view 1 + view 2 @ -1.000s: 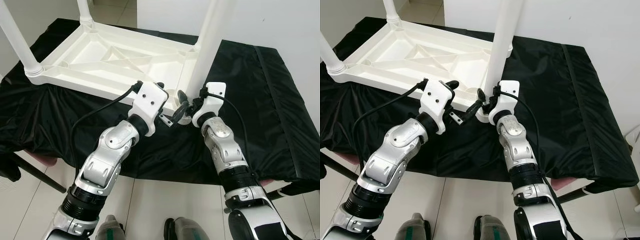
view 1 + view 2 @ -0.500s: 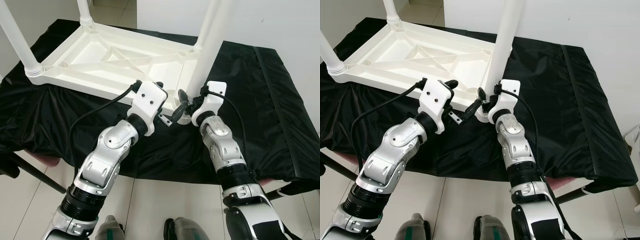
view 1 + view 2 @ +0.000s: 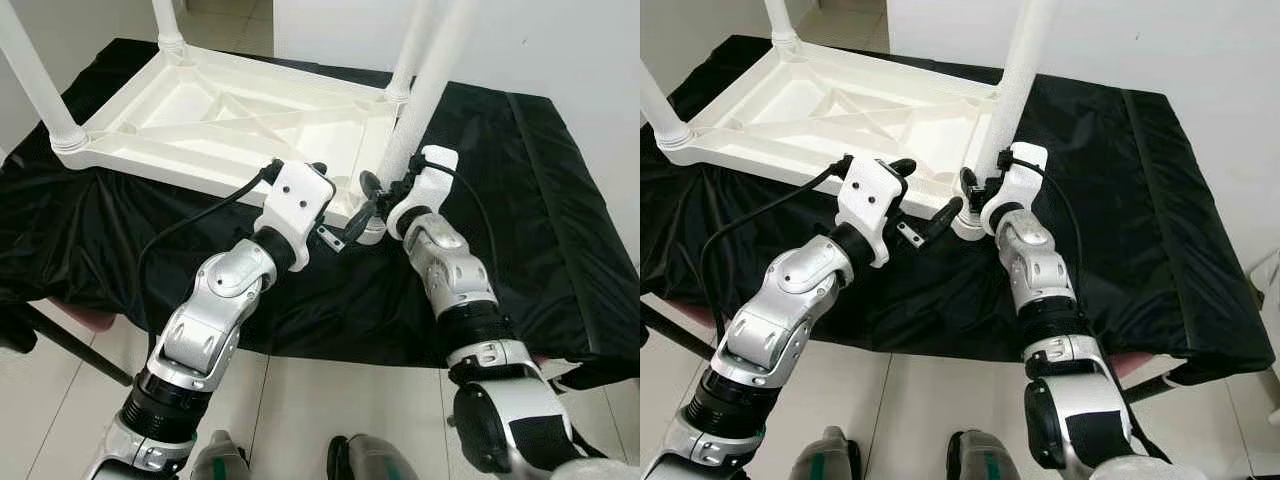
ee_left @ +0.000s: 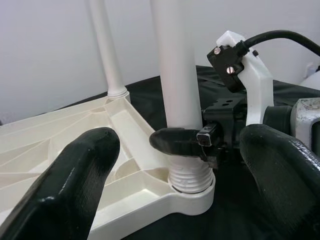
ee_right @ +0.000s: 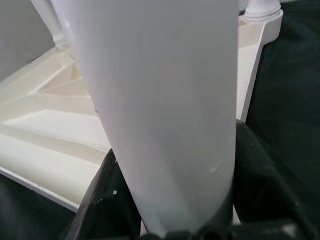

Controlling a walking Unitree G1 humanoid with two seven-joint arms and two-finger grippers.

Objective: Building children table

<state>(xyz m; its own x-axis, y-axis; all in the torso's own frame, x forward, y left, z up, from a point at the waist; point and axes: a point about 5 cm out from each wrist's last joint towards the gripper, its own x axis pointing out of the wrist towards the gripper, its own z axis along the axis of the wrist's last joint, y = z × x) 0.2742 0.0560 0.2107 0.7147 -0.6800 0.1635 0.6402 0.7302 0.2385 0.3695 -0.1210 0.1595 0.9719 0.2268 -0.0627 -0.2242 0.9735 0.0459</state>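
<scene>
Two fingers of my right gripper (image 4: 192, 142) are grasping the white leg (image 4: 175, 65); my left gripper (image 3: 335, 215) is hovering released beside it.

Black cloth (image 3: 540, 200) draped over the desk, wrinkled, hanging off the near edge. White wall (image 3: 560, 40) behind. Light tiled floor (image 3: 300, 410) below, tile also at far top (image 3: 235, 20). Dark slanted desk leg (image 3: 70, 345) at lower left, pinkish desk edge (image 3: 90, 320) peeking under the cloth.
</scene>
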